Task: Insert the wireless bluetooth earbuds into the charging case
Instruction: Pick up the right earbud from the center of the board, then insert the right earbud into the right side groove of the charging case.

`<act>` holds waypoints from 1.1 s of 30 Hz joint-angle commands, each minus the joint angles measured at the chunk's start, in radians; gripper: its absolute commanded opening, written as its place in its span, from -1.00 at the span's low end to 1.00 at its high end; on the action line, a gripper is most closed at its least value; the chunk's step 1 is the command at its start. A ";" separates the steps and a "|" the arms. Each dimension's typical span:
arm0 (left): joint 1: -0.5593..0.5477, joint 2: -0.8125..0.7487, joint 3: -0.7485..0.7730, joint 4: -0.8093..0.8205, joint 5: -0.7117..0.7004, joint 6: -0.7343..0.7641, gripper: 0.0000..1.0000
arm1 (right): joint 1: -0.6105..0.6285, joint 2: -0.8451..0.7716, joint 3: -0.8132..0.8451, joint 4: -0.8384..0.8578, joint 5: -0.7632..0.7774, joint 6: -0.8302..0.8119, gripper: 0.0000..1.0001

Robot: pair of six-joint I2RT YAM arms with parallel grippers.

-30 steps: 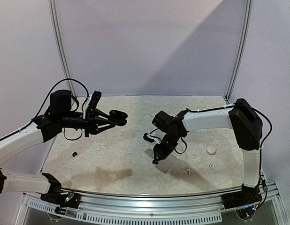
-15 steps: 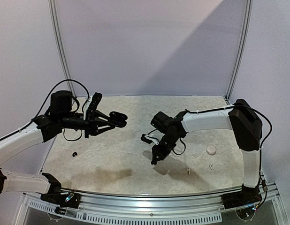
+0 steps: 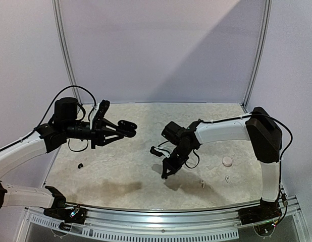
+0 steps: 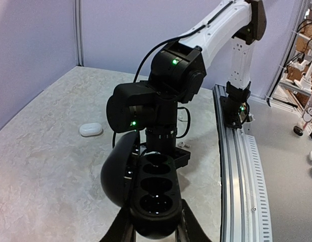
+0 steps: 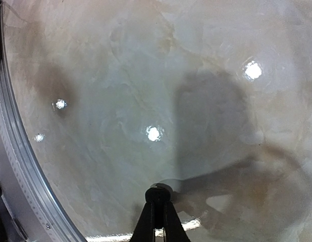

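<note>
My left gripper (image 3: 120, 128) is shut on an open black charging case (image 3: 127, 124) and holds it up above the table's left side. In the left wrist view the case (image 4: 156, 199) shows empty round wells, with its lid (image 4: 114, 174) swung to the left, between my gripper (image 4: 155, 231) fingers. My right gripper (image 3: 165, 174) hangs above the table's middle, shut on a small black earbud (image 5: 157, 193) at the tips of the gripper (image 5: 156, 204). Another black earbud (image 3: 80, 165) lies on the table at the left. Two white earbuds (image 3: 202, 183) (image 3: 227, 178) lie at the right.
A white pebble-like case (image 3: 227, 161) lies at the right, also in the left wrist view (image 4: 91, 129). A white earbud (image 4: 184, 144) shows beyond the right arm (image 4: 166, 101). The metal rail (image 3: 161, 212) runs along the near edge. A brownish shadow of the left arm falls on the table.
My right gripper has moved a little left and toward the near edge with the black earbud. The left arm and case have barely moved.
</note>
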 commanded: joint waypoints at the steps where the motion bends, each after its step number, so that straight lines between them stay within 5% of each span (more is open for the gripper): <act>1: -0.004 0.002 0.020 -0.018 -0.004 0.016 -1.00 | 0.014 0.017 -0.032 -0.037 0.008 0.006 -1.00; 13: -0.004 -0.046 0.000 0.193 0.027 -0.039 -1.00 | -0.043 -0.148 0.152 -0.108 0.082 -0.017 -1.00; 25: -0.005 -0.043 -0.078 0.388 0.126 0.025 -1.00 | -0.035 -0.391 0.376 0.122 0.046 -0.163 -1.00; 33: -0.013 -0.046 -0.080 0.415 0.129 -0.054 -1.00 | 0.092 -0.426 0.340 0.271 -0.160 -0.310 -1.00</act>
